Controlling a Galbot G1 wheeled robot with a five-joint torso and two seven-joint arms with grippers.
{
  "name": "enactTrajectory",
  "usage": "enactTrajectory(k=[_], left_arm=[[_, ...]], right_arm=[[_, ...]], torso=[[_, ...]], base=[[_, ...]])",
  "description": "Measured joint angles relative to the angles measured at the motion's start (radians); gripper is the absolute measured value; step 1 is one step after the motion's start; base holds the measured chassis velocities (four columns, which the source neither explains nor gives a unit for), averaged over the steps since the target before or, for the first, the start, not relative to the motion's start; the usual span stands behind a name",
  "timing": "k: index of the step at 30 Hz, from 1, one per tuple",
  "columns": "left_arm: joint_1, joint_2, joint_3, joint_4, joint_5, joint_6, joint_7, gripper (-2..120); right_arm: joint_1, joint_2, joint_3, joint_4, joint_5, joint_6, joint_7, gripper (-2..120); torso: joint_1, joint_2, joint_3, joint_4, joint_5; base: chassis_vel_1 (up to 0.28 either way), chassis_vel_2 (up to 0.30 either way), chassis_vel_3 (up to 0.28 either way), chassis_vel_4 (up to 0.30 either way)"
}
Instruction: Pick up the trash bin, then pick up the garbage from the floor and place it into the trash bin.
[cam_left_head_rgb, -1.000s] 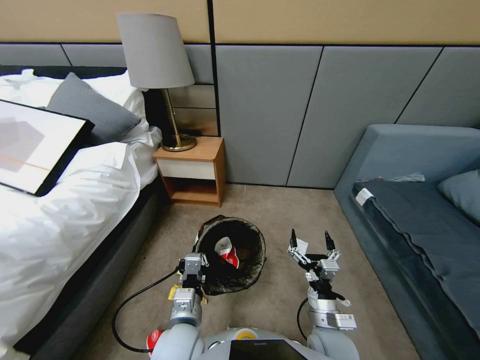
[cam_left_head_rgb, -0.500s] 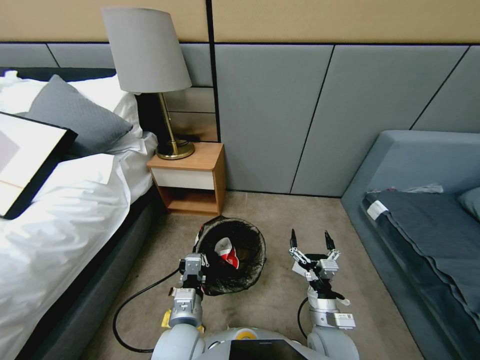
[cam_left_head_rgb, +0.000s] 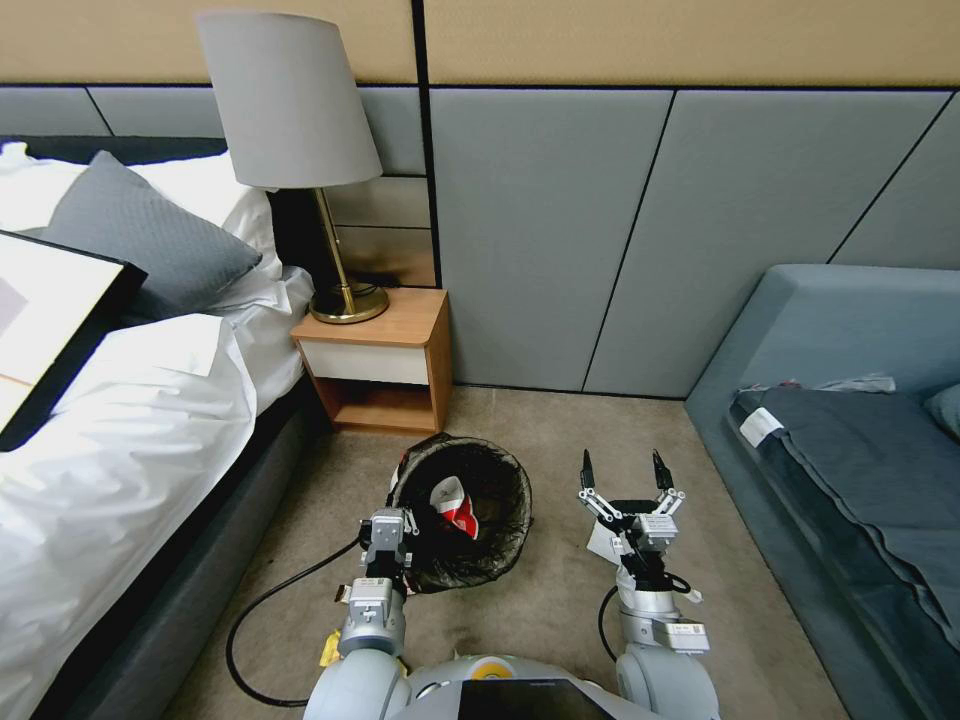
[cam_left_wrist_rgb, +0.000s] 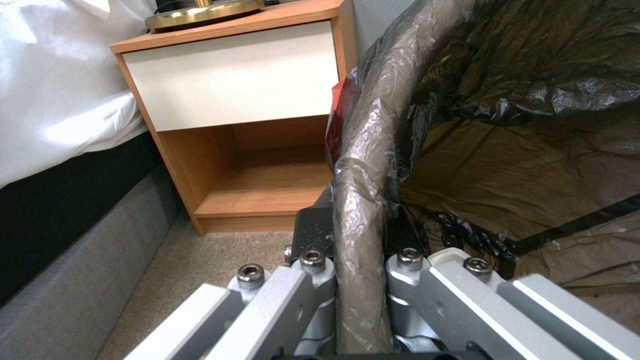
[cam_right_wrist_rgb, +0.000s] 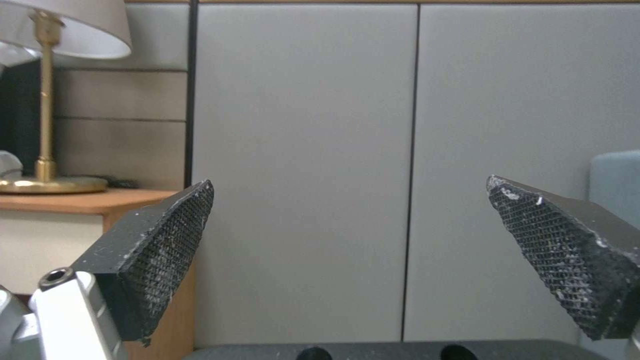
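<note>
On the beige carpet (cam_left_head_rgb: 560, 610) in front of the robot sits the trash bin (cam_left_head_rgb: 462, 520), with a black bag liner (cam_left_wrist_rgb: 533, 75) folded over its rim. It stands just beside the wooden nightstand (cam_left_head_rgb: 380, 360), a bit nearer the robot. A red-and-white snack packet (cam_left_head_rgb: 452, 503) lies inside the bin. The left gripper (cam_left_head_rgb: 392, 520) is pinched tight on the left rim of the bin; in the left wrist view its two metal fingers (cam_left_wrist_rgb: 427, 280) squeeze the bag-covered rim between them. The right gripper (cam_left_head_rgb: 620, 470) is held up over bare carpet, to the right of the bin and apart from it, with its two black fingertips (cam_right_wrist_rgb: 567, 250) spread wide and nothing between them. A small white paper slip (cam_left_head_rgb: 602, 543) lies on the floor just under that arm. A gold lamp (cam_left_head_rgb: 300, 150) with a gray shade stands on the nightstand. A bed with white sheets (cam_left_head_rgb: 130, 420) and a gray pillow (cam_left_head_rgb: 130, 235) fills the left side, and a gray-blue sofa (cam_left_head_rgb: 850, 400) fills the right side. A gray padded wall (cam_left_head_rgb: 560, 230) closes the space behind them.
</note>
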Motion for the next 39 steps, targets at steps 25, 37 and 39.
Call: enactTrajectory(k=[25, 37, 39], left_arm=[[-0.012, -0.005, 0.012, 0.014, 0.002, -0.002, 0.000, 1], [-0.011, -0.005, 0.011, 0.015, 0.004, -0.001, 0.000, 1], [-0.010, -0.003, 0.011, 0.015, 0.004, -0.001, 0.000, 1]], right_arm=[[0.150, -0.091, 0.044, -0.252, 0.169, -0.592, 0.118, 100], [0.251, -0.127, 0.081, -0.436, 0.215, -0.664, 0.098, 100], [0.259, -0.131, 0.085, -0.453, 0.219, -0.665, 0.098, 100]], torso=[[0.000, 0.000, 0.000, 0.0000, 0.0001], [0.000, 0.000, 0.000, 0.0000, 0.0001], [0.000, 0.000, 0.000, 0.0000, 0.0001]], base=[[0.000, 0.000, 0.000, 0.000], [0.000, 0.000, 0.000, 0.000], [0.000, 0.000, 0.000, 0.000]])
